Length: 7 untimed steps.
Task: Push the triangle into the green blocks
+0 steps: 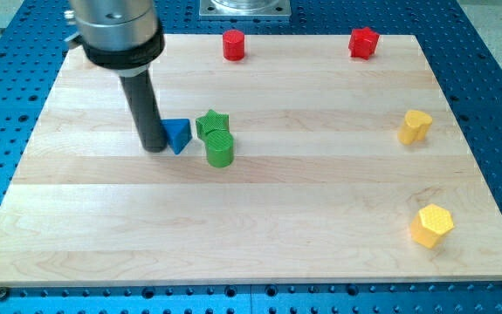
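A blue triangle block (178, 134) lies left of centre on the wooden board (259, 218). Just to its right stand two green blocks: a green star (212, 124) and a green cylinder (220, 149) touching below it. A narrow gap separates the triangle from the green star. My tip (155, 146) is at the triangle's left side, touching or nearly touching it. The rod rises from there to the arm's grey body at the view's top left.
A red cylinder (234, 44) and a red star (364, 42) sit near the board's top edge. A yellow block (415, 126) sits at the right, and a yellow hexagon (431, 226) at the lower right.
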Each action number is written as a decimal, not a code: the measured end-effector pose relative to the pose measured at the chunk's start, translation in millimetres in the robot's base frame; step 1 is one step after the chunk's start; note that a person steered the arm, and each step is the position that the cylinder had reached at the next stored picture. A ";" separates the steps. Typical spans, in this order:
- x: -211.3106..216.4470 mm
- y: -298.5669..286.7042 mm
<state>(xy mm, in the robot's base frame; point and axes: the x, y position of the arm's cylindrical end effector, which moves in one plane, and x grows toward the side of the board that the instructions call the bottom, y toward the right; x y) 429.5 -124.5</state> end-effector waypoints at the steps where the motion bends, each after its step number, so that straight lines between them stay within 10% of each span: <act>1: -9.0 2.7; 7: 71.0 63.4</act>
<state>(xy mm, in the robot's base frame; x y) 500.5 -61.1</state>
